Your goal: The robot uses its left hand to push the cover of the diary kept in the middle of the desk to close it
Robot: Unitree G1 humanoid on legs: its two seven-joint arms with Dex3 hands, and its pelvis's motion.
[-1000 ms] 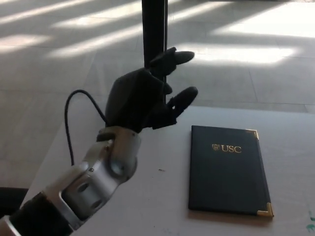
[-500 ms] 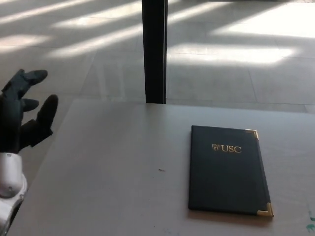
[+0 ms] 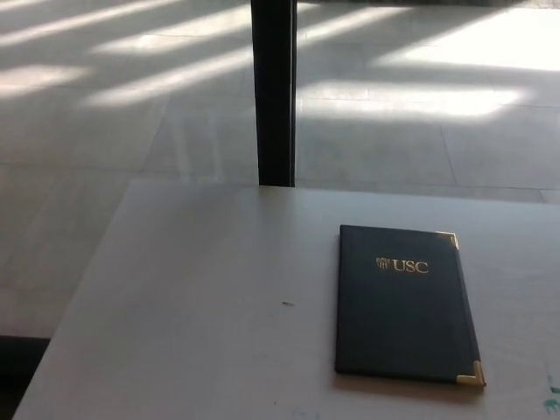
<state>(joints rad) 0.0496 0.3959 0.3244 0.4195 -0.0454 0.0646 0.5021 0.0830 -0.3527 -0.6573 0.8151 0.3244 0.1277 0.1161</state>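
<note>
Gold "USC" lettering stands on the diary (image 3: 402, 302) cover.

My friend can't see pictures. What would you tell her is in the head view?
A closed dark blue diary with gold USC lettering and gold corners lies flat on a pale grey desk. Behind the desk stands a black post on a sunlit tiled floor. No robot hand shows.

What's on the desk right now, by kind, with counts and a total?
Diary, dark cover with gold USC lettering, closed, flat on the desk: 1
Robot hands in view: 0
Total things on the desk: 1
</note>
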